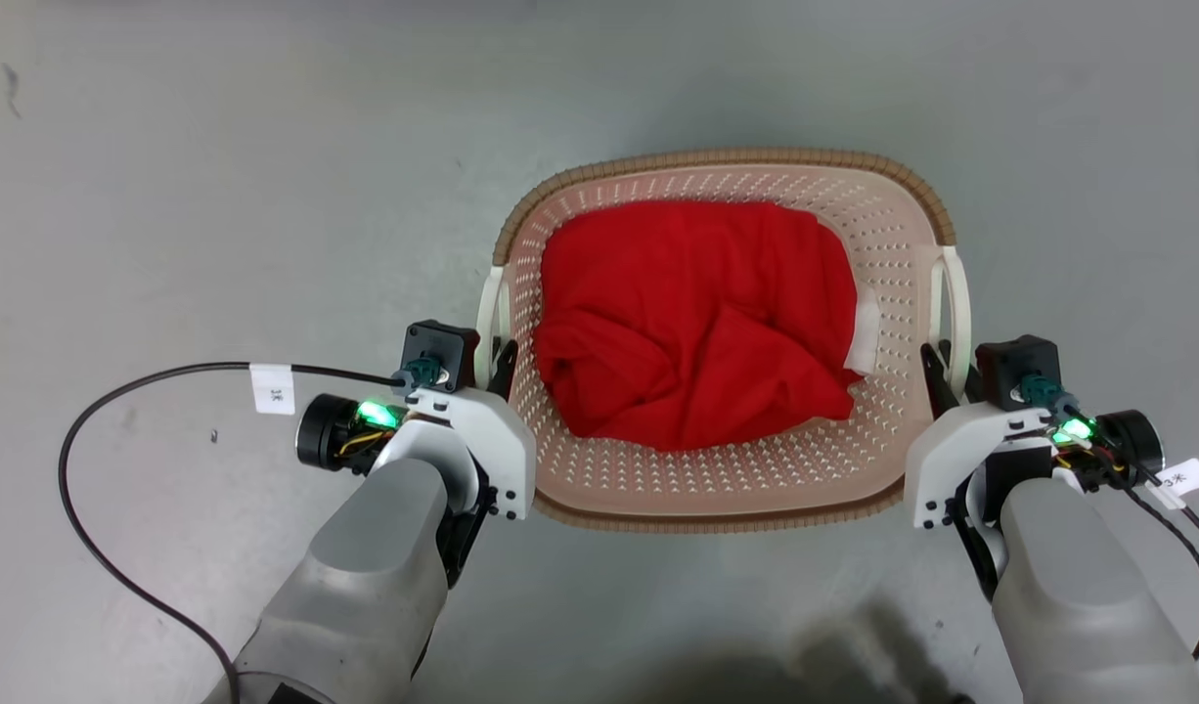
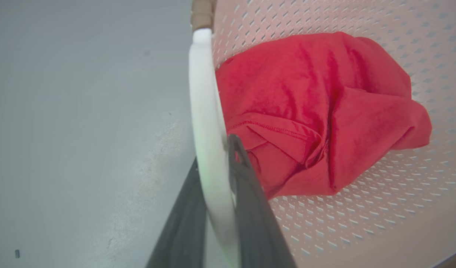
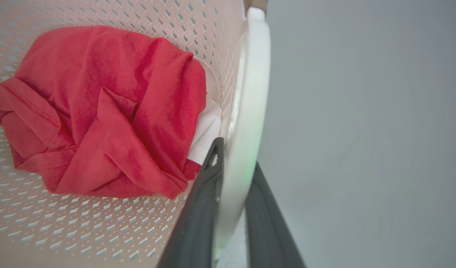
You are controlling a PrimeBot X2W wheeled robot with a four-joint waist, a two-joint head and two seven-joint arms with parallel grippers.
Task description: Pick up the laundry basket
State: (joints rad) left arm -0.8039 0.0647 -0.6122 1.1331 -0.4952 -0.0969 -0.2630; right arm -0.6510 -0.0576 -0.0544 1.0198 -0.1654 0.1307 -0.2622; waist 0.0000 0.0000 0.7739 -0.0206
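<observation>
Firstly, at the left, the left tool (image 1: 495,360) was clamped on the laundry basket (image 1: 717,161) by its white left handle (image 1: 489,313), with one of its dark fingers (image 2: 250,201) on each side of the bar. Between the two arms, the basket sat over the grey floor (image 1: 218,196). A crumpled red cloth (image 1: 697,323) lay inside it, with a white piece (image 1: 862,337) at the cloth's right edge. At the right, the right tool (image 1: 937,364) gripped the white right handle (image 1: 956,303) likewise.
</observation>
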